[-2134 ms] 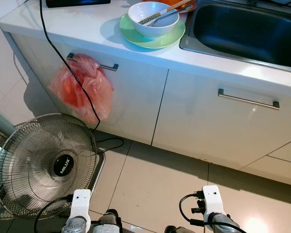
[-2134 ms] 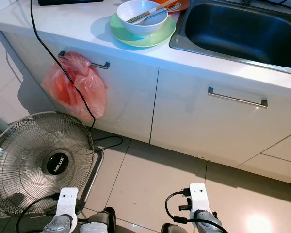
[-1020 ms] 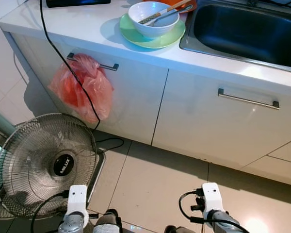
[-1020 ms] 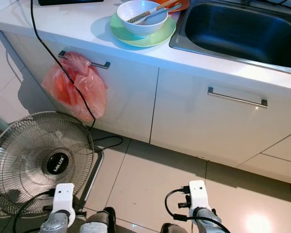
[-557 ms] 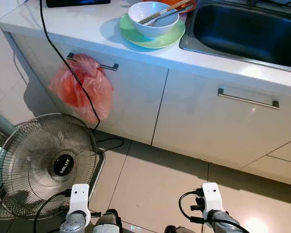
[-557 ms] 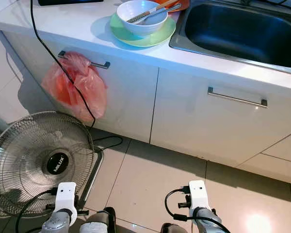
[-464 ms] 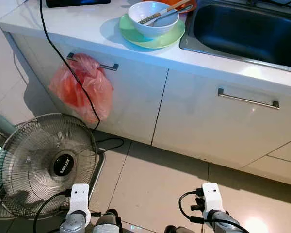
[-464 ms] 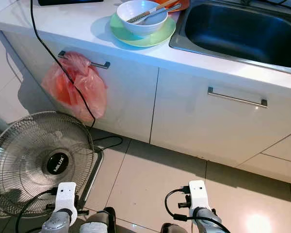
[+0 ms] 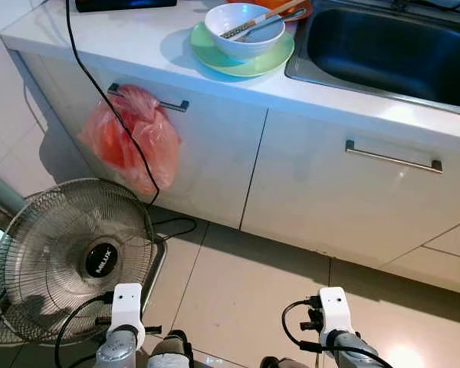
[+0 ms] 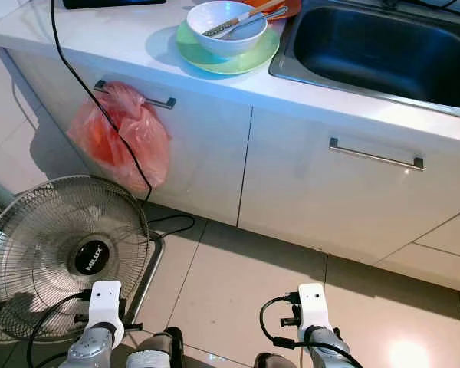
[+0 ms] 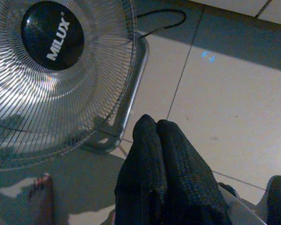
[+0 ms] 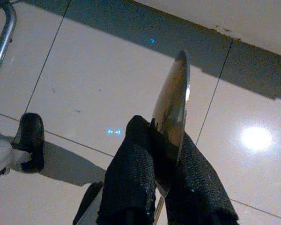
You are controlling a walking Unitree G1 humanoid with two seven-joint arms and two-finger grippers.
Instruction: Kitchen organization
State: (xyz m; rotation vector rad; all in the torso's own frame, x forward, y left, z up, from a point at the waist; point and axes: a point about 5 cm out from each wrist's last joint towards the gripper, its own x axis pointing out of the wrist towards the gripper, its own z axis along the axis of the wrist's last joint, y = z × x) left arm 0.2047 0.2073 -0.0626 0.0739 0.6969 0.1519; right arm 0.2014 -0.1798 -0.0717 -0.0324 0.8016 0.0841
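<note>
**Spoon clamped in right gripper, low over the floor**

Spoon [image 12: 174, 101] sits between the right gripper's [image 12: 161, 136] two black fingers, which pinch its bowl; the bowl's shiny end sticks out past the fingertips, above pale floor tiles [image 12: 107, 75]. The right arm [image 9: 333, 318] hangs low in front of the robot, well apart from the counter.

The left gripper [image 11: 155, 125] has its fingers pressed together with nothing between them. It hangs low near a floor fan [image 9: 73, 257] marked MILUX, whose metal base stands on the tiles.

On the white counter [image 9: 130, 46] a white bowl [image 9: 244, 32] stands on a green plate [image 9: 215, 57], just beside the steel sink [image 9: 383, 54]. Utensils [image 9: 253, 23] lie in the bowl, their handles leaning over its rim toward the sink. Something orange shows behind the bowl; what it is cannot be told.

A red plastic bag [image 9: 130, 138] hangs from the left cabinet door's handle [image 9: 172, 105]. A black cable [image 9: 100, 84] runs down from the counter across the bag to the floor by the fan.
</note>
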